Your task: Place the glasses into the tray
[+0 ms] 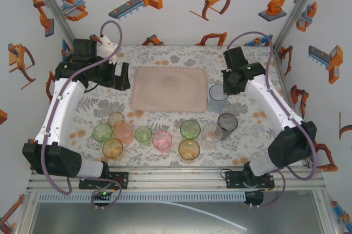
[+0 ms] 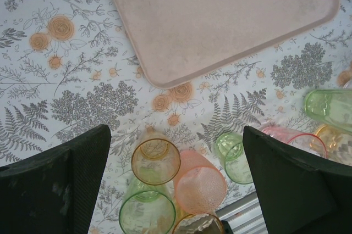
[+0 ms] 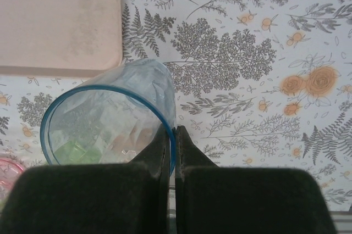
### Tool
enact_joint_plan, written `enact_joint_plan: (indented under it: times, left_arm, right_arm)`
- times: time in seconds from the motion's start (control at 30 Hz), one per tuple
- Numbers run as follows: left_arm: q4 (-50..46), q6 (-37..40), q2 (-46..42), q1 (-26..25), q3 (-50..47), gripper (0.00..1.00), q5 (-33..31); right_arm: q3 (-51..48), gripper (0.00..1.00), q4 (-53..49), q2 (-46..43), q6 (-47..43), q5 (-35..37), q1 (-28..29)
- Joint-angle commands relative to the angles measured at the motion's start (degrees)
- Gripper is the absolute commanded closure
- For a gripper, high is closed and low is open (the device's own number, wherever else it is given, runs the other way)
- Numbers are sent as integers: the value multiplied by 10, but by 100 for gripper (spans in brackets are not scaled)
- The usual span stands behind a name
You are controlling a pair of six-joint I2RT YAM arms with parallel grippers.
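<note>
I see right jaws pinching pale blue glass (image 3: 126, 88) rim, just right of tray (image 1: 169, 88) | left jaws spread, left of tray

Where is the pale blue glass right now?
In the top view the pale blue glass is just off the tray's right edge, farther back than the smoky grey glass. The right gripper pinches its rim.
</note>
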Motion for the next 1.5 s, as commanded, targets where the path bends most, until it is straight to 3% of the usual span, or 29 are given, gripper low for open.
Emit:
enact_joint_plan:
  times: [0.0,0.5,1.47]
  left_arm:
    - [-16,5,-17,-3,10,3,2]
    - [-16,8,-19,-3,-4,3,5]
    - [-17,-10,-18,-10,-16,3,33]
  right_arm:
    - [47,100,-17,10,-12,11,3]
    - [209,100,-26,120,-26,-5,3]
    - [352,100,94,309,-16,2,6]
